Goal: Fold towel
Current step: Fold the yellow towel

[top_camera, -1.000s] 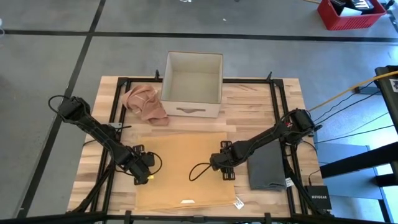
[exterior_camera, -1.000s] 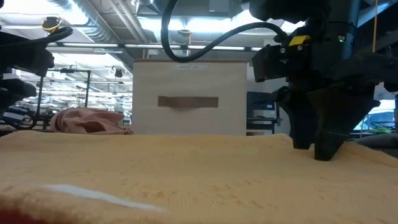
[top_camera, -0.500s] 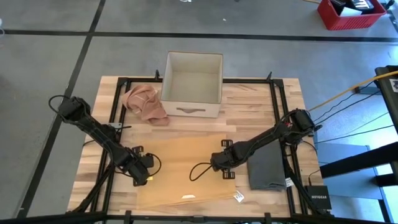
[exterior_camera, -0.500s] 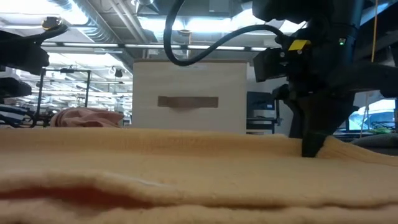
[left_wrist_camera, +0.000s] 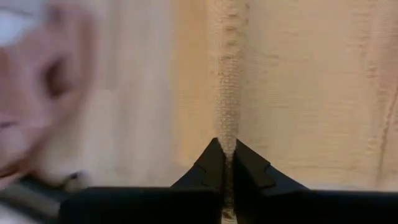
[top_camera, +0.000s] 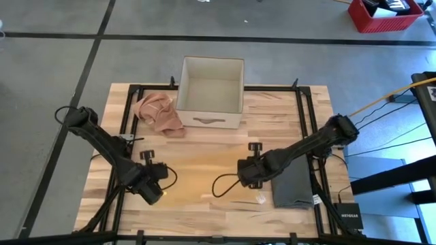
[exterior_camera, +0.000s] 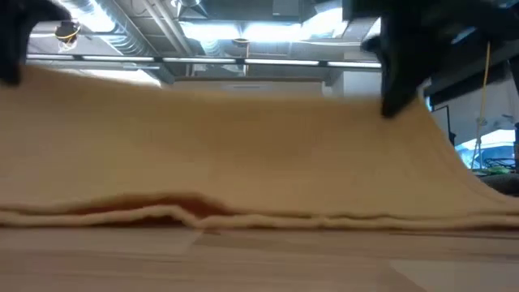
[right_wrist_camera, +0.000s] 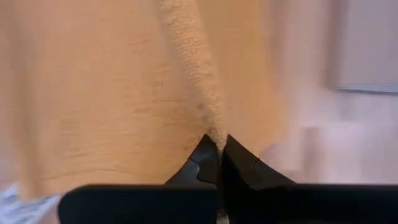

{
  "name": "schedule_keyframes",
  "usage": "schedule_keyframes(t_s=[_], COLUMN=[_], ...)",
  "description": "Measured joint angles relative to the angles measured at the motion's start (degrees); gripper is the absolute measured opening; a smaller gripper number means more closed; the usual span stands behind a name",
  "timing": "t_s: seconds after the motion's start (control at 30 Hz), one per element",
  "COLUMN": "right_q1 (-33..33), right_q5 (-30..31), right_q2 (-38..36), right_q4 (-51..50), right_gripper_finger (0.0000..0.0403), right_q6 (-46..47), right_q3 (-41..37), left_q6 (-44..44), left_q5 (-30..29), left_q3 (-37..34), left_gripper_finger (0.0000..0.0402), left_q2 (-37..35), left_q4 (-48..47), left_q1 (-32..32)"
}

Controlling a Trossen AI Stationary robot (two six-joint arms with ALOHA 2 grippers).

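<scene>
A tan towel (top_camera: 201,175) lies across the table's near middle, its raised part hanging like a curtain (exterior_camera: 243,138) in the low view. Its near hem (exterior_camera: 243,217) rests on the wood. My left gripper (top_camera: 155,187) is shut on the towel's left side edge, and my right gripper (top_camera: 246,178) is shut on its right side edge. Both are raised above the table. In the low view they show as dark shapes at the top left (exterior_camera: 12,45) and top right (exterior_camera: 397,93). My left gripper pinches the towel's thick left hem (left_wrist_camera: 227,134) between its two fingers, coming steeply from above. A fold of the towel's middle runs from the fingertips toward my right gripper, lifted off the table; the cloth below slopes down to the wood. My right gripper pinches the towel's right hem (right_wrist_camera: 211,127) between its two fingers, also steeply from above. That edge is lifted clear; the cloth stretches across to the other gripper and hangs down to the table.
A white open box (top_camera: 211,92) stands at the table's far middle, with a crumpled pink cloth (top_camera: 158,112) to its left. A folded grey cloth (top_camera: 293,182) lies right of my right gripper. A red bin (top_camera: 385,15) is on the floor beyond.
Both grippers have shut on the towel's side edges and then risen. The towel's middle has come up off the table into a hanging sheet. Its near hem has stayed on the wood and slid a little toward the far edge.
</scene>
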Motion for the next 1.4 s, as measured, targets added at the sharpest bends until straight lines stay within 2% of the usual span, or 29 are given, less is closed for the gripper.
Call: schedule_keyframes(t_s=[0.27, 0.4, 0.7, 0.83, 0.97, 1.07, 1.13, 1.23, 1.4], right_q1=[0.26, 0.26, 1.70, 4.61, 8.02, 11.03, 12.85, 14.25, 11.56], right_q5=[11.81, 17.62, 18.17, 13.89, 2.59, -5.57, -9.49, -12.98, -15.45], right_q2=[-3.84, -4.06, -4.39, -5.60, -6.13, -6.13, -6.13, -6.13, -6.08], right_q4=[-12.39, -14.49, -14.43, -15.42, -14.28, -9.27, -3.86, 1.84, 9.67], right_gripper_finger=[0.0004, 0.0005, 0.0005, 0.0003, 0.0003, 0.0003, 0.0003, 0.0003, 0.0003], right_q6=[2.12, 3.28, 6.26, 10.78, 15.17, 16.55, 16.49, 16.42, 16.48], right_q3=[6.86, 8.94, 9.04, 11.10, 14.56, 14.99, 13.54, 9.68, -0.56], left_q6=[-4.85, -5.59, -9.01, -12.21, -15.33, -16.01, -14.65, -14.61, -22.59], left_q5=[-8.95, -11.20, -10.88, -10.05, -4.10, -0.88, -1.29, -5.16, -8.18], left_q3=[11.51, 11.91, 12.03, 15.31, 19.41, 19.37, 17.88, 14.26, 5.21], left_gripper_finger=[0.0003, 0.0002, 0.0003, 0.0004, 0.0004, 0.0005, 0.0003, 0.0003, 0.0002], left_q2=[-0.18, -1.62, -1.83, -1.98, -2.10, -2.08, -2.10, -2.29, -2.93], left_q4=[-17.37, -17.19, -16.71, -15.21, -8.34, 1.13, 7.03, 11.94, 10.41], left_q1=[-0.96, -1.37, -3.79, -6.78, -9.83, -12.49, -14.64, -17.43, -18.86])
